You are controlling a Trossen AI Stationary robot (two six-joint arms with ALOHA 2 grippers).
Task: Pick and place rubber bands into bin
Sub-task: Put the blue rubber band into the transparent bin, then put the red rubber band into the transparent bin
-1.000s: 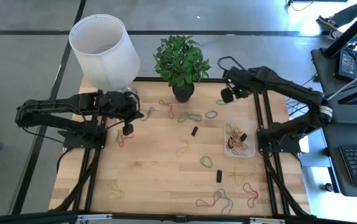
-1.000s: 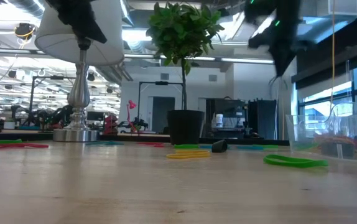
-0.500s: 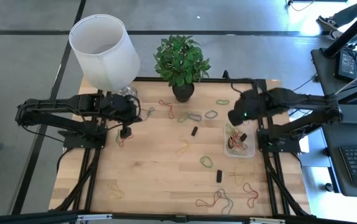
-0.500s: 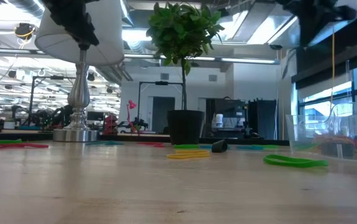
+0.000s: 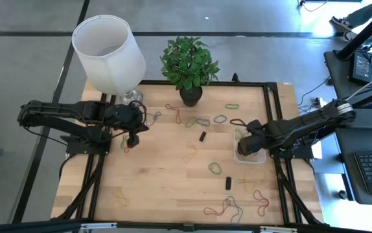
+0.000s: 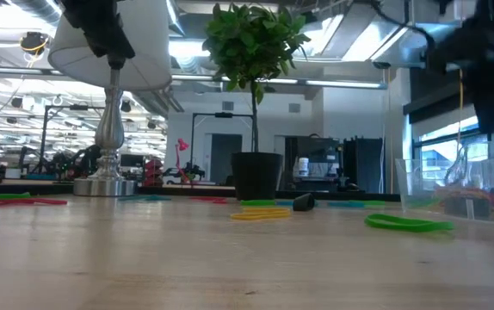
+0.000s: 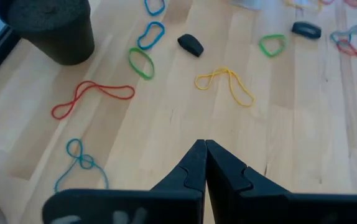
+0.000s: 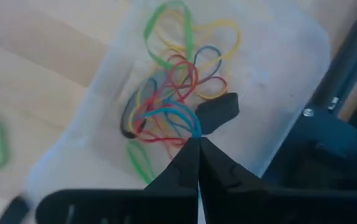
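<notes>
Rubber bands (image 8: 175, 112) already sit piled in the bin (image 5: 258, 157), a tangle of red, yellow, green and blue in the clear tray at the right edge of the table (image 5: 166, 175). What changed in the last second: the right gripper (image 5: 243, 147) swung from up near the plant (image 5: 187, 61) across and down, and it's now right over the bin. Its jaws are pinched tight, and the wrist view shows a teal band (image 8: 178, 114) caught at the fingertips, trailing into the pile, so it looks held rather than dropped. My read is that this is a delivery about to finish; the release hasn't happened yet. Left gripper (image 5: 133, 137) sits on the left side near the lamp (image 5: 108, 52), barely moved over the same second, jaws closed on nothing, hovering above bare wood with a yellow band (image 7: 225, 84) and a red band (image 7: 91, 96) ahead of it. Plenty remains loose: bands scattered near the plant pot, mid-table and along the near edge, plus a couple of black blocks (image 5: 203, 136) that aren't part of the job. Task is partway through at best. One risk on opening: the teal band could cling to a finger or drag the tangle out with it.
</notes>
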